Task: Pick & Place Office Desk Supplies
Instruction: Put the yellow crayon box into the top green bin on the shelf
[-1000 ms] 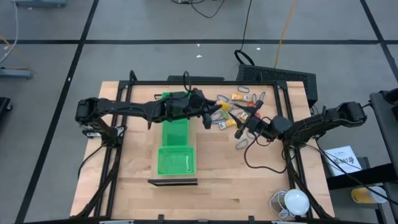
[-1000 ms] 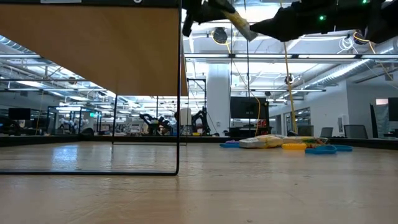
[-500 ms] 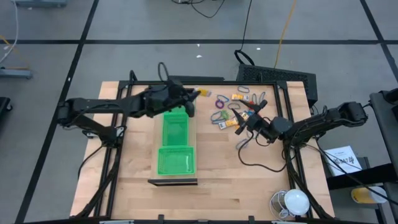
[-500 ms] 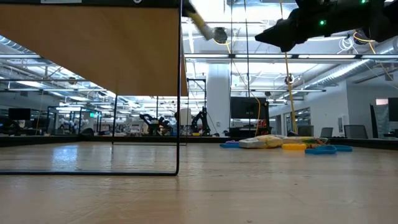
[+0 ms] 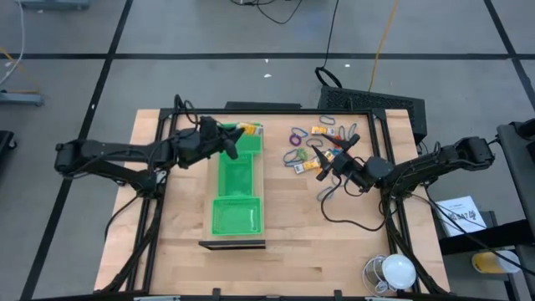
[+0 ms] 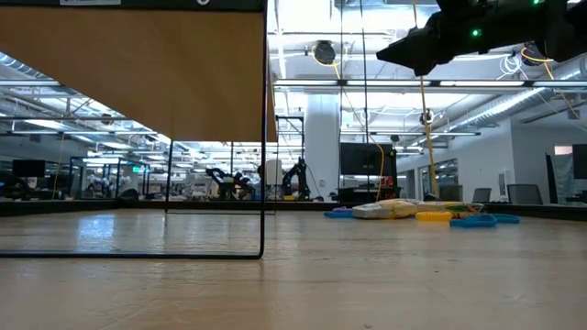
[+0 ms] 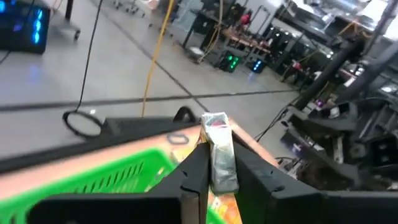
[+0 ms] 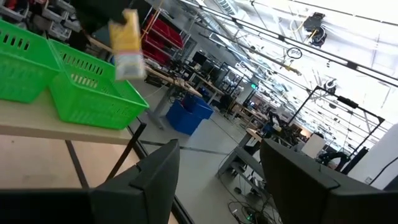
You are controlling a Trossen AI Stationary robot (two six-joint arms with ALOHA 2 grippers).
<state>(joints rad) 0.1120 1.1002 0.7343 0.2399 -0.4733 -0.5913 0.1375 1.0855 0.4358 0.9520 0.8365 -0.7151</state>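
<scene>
Light wood table (image 5: 292,226) on grey tiled floor, open workshop beyond. Left gripper (image 5: 236,134) pinches yellow piece (image 7: 217,155) over green tray (image 5: 236,219) far end. Right gripper (image 5: 324,170) open, empty, beside scattered supplies (image 5: 311,144).

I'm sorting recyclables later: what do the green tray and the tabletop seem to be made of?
The green tray looks like molded plastic: saturated uniform green, with slotted lattice walls showing in the right wrist view. The tabletop looks like light wood, probably butcher block: pale tan with parallel plank seams and a smooth, faintly glossy finish. Neither can be confirmed by look alone.
</scene>
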